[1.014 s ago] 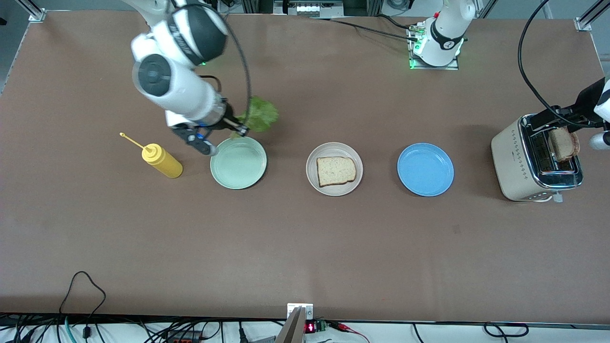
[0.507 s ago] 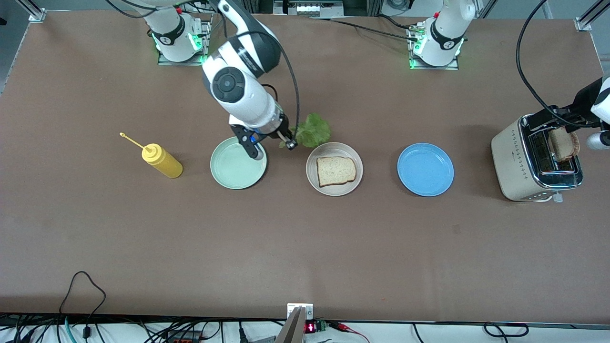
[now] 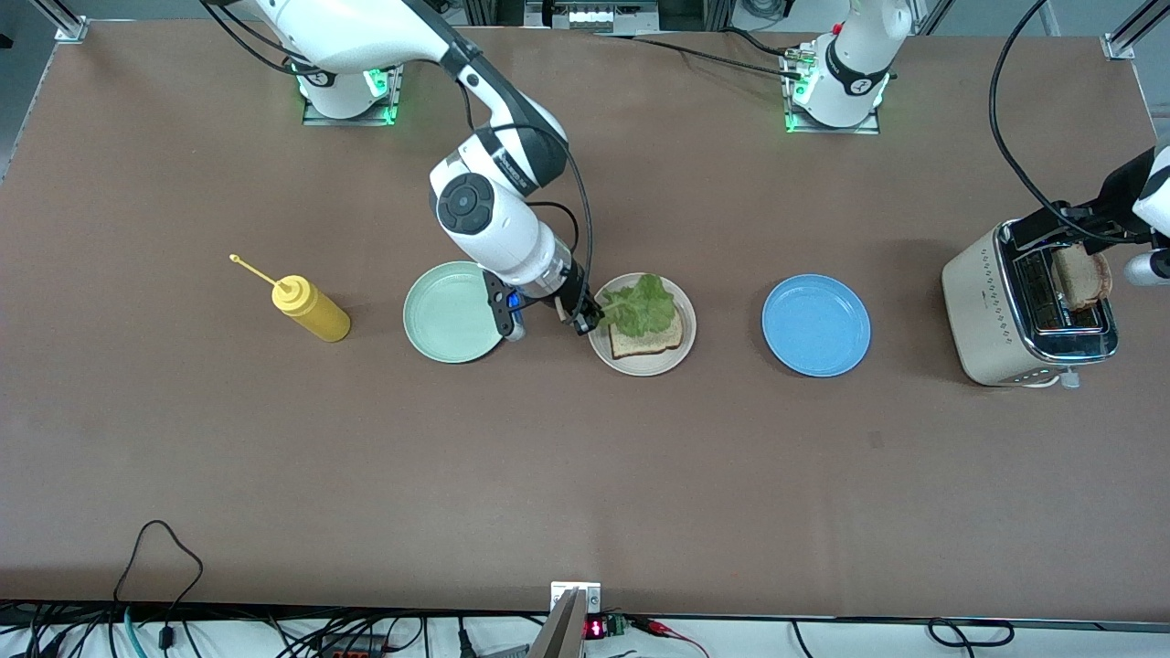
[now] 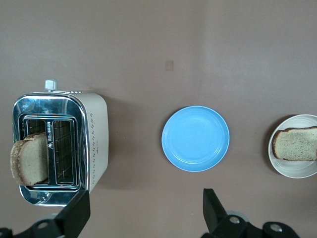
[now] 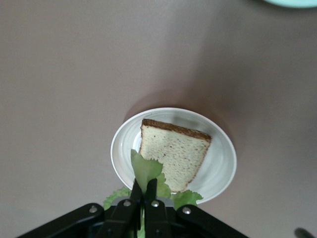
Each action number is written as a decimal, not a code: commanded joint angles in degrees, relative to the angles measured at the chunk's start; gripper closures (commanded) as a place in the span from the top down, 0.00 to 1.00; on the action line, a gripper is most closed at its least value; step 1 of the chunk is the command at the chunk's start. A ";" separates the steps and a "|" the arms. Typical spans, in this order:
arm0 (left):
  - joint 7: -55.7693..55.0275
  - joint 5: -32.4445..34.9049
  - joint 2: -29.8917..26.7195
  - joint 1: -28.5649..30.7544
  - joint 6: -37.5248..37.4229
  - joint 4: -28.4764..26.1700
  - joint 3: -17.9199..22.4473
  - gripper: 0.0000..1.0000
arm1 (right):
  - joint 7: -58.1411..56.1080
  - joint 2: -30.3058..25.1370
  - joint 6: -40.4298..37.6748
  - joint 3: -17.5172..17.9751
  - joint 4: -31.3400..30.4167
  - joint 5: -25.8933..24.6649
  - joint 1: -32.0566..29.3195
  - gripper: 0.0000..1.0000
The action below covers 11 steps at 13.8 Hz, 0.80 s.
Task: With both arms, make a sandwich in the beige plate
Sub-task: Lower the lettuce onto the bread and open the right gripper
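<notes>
Lettuce leaf pinched in right tool, over bread slice

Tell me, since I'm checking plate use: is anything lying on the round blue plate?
No, the round blue plate is bare in the front view, with nothing on it.

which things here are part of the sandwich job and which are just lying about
In the job:
round pale beige plate
light brown bread slice on it
ruffled green lettuce leaf
right claw
bread slice in toaster

Lying about:
round mint green plate
round blue plate
yellow squeeze bottle
</notes>
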 commanded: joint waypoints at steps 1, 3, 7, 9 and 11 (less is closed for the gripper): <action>0.08 0.15 -0.81 -0.33 -0.76 0.50 -0.22 1.00 | 2.96 3.13 3.00 -0.62 1.96 0.53 2.35 0.00; 0.16 0.15 -0.81 -0.33 -2.16 0.50 -0.13 1.00 | 4.45 4.54 5.47 -0.62 2.04 0.44 3.40 0.00; 0.16 0.15 -0.81 -0.24 -2.43 0.50 -0.13 1.00 | 4.72 6.21 7.15 -0.62 2.48 0.44 4.03 0.00; 0.16 0.15 -0.72 -0.07 -2.25 0.50 -0.13 1.00 | 4.81 7.18 7.85 -0.62 3.10 0.44 4.03 0.00; 0.42 0.24 -0.55 -0.07 -1.90 0.50 -0.13 1.00 | 4.72 7.88 7.94 -0.62 3.54 0.44 4.03 0.00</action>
